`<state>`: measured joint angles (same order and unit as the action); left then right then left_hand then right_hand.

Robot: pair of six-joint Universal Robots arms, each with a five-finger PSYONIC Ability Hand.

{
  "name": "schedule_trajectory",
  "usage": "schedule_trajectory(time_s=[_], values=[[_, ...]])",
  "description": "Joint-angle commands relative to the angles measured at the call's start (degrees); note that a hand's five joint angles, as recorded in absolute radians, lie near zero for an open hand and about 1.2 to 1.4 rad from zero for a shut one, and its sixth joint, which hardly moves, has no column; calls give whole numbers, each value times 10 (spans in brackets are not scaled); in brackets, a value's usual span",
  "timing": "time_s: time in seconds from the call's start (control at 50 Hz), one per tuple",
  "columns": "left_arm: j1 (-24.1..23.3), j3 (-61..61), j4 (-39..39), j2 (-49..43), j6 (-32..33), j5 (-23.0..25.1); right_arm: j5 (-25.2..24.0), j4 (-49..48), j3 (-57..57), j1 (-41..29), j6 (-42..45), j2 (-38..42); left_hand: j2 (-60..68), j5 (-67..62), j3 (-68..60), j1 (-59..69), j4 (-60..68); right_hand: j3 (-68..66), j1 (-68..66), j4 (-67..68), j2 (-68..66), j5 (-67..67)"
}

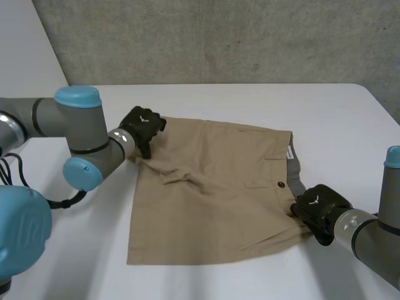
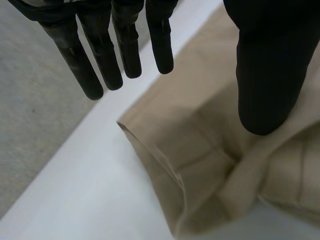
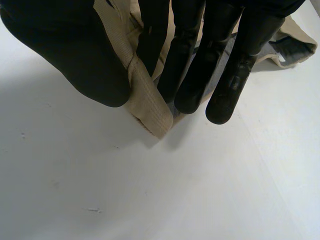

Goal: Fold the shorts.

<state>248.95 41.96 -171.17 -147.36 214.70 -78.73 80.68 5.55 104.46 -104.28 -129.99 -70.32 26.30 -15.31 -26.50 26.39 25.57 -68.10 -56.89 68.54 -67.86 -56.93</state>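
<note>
Listing one pair of tan shorts [image 1: 212, 206]: we find them spread flat at the centre of the white table [image 1: 250, 100]. The waistband [image 1: 289, 145] runs down the right side of the frame and the leg hems lie toward the left. A strip of grey lining [image 1: 295, 174] shows along the waistband, and a small dark button [image 1: 280, 184] sits just inside it. Some creases gather left of centre.

Left hand [image 1: 142, 125]: in the head view we place it at the upper left corner of the shorts, on the end of the left arm [image 1: 75, 119], which comes in from the left edge. That view hides how the hand is set. The left wrist view supplies it. The fingers [image 2: 85, 65] are straight and held apart from the thumb [image 2: 267, 75], so the hand is open and grips nothing. A hem corner [image 2: 150, 135] lies on the table between fingers and thumb. A raised ridge of cloth sits just beside the thumb tip; we cannot tell whether the two touch.

Right hand [image 1: 319, 209]: in the head view we place it at the lower right corner of the shorts, at the near end of the waistband. The right wrist view adds the grip: the tan band is pinched between thumb and fingers, and its folded corner pokes out beneath them just above the table.
</note>
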Motion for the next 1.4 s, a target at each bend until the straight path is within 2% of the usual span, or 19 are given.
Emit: schedule_trajectory(time_s=[0.02,0.06,0.08,0.12,0.14,0.18,0.3,0.52,0.58,0.6,0.62,0.68,0.74,0.82,0.9,0.92,1.0,1.28,1.4], values=[[8,-14,23,-24,27,-6,0,0,-1,0,0,0,36,-46,-34,35,43,-119,-231,115,-121,-131],[11,-14,27,-24,27,-9,0,0,0,0,0,0,99,-109,-97,99,107,-119,-231,115,-121,-131],[13,-14,29,-23,27,-16,0,0,0,0,0,0,238,-248,-236,237,245,-119,-231,115,-121,-131],[14,-14,30,-21,27,-26,0,0,0,0,0,0,348,-358,-346,347,356,-119,-231,115,-121,-131],[15,-13,30,-20,27,-40,1,0,0,-1,0,0,455,-465,-453,454,463,-119,-231,115,-121,-131],[14,-10,29,-18,27,-55,0,0,0,-1,0,0,537,-547,-535,536,544,-119,-231,115,-121,-131],[13,1,26,-11,21,-115,1,0,0,-1,0,0,537,-547,-535,536,544,-119,-231,115,-121,-131],[13,76,8,10,19,-124,2,1,-2,0,-2,-1,524,-534,-522,523,531,-119,-231,115,-121,-131],[12,90,7,18,18,-122,2,1,-3,0,-2,-1,366,-376,-364,365,374,-119,-231,115,-121,-131],[9,97,6,26,16,-121,3,1,-3,-1,-2,-1,209,-219,-207,208,216,-119,-231,115,-121,-131],[7,100,5,31,15,-121,3,1,-3,-1,-2,-1,149,-159,-147,148,157,-119,-231,115,-121,-131],[2,109,-5,60,3,-121,2,1,-4,0,-5,-1,33,-43,-31,32,40,-119,-231,115,-121,-131],[-2,121,-15,93,-16,-121,2,1,-6,0,-14,-2,-13,3,15,-14,-5,-119,-231,115,-121,-131],[-4,159,-39,172,-65,-121,2,3,-8,0,-21,-3,-16,6,18,-17,-9,-119,-231,115,-121,-131],[-4,208,-47,239,-96,-119,-1,3,-9,1,-27,-20,-15,5,17,-15,-7,164,52,-168,162,152],[-4,221,-47,253,-98,-119,-2,3,-10,0,-30,-31,-15,5,17,-15,-7,285,172,-289,282,273],[-6,298,-49,312,-106,-114,-8,3,-14,1,-33,-57,-11,1,13,-12,-4,462,350,-467,460,450],[-53,644,-138,497,-144,-76,-145,17,-6,44,-33,-77,58,-68,-56,57,65,427,315,-432,425,415],[-81,721,-147,528,-164,-77,-199,17,7,73,-32,-69,66,-76,-64,65,74,399,286,-403,396,387]])
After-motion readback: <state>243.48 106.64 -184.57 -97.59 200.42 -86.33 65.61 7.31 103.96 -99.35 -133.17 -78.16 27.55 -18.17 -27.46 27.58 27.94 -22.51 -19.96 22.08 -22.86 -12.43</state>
